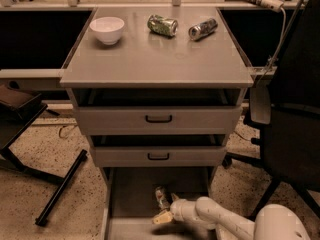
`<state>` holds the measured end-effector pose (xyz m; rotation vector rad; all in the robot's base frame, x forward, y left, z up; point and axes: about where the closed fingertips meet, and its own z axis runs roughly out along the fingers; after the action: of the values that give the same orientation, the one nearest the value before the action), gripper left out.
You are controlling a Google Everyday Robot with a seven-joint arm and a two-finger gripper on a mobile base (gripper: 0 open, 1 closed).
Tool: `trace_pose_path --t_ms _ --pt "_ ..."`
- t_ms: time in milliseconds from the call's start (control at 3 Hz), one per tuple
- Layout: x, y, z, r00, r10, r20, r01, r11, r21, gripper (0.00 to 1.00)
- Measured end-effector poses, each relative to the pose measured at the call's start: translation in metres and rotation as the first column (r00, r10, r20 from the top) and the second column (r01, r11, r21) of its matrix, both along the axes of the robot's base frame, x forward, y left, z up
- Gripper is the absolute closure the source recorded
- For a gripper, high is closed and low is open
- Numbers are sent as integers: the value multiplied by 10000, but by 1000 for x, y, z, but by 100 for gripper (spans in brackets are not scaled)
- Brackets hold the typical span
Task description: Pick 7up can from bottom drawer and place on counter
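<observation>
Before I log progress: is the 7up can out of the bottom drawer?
No, in: the can sits on the drawer floor, the gripper beside it.
</observation>
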<state>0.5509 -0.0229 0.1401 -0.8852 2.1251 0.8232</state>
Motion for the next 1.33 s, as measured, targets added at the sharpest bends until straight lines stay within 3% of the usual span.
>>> trace_pose_path --t_ms 333,1333 --pt "0 0 0 10000 1 0 -1 10000 1 14" --pt "0 0 0 10000 2 -1 -2 10000 1 84"
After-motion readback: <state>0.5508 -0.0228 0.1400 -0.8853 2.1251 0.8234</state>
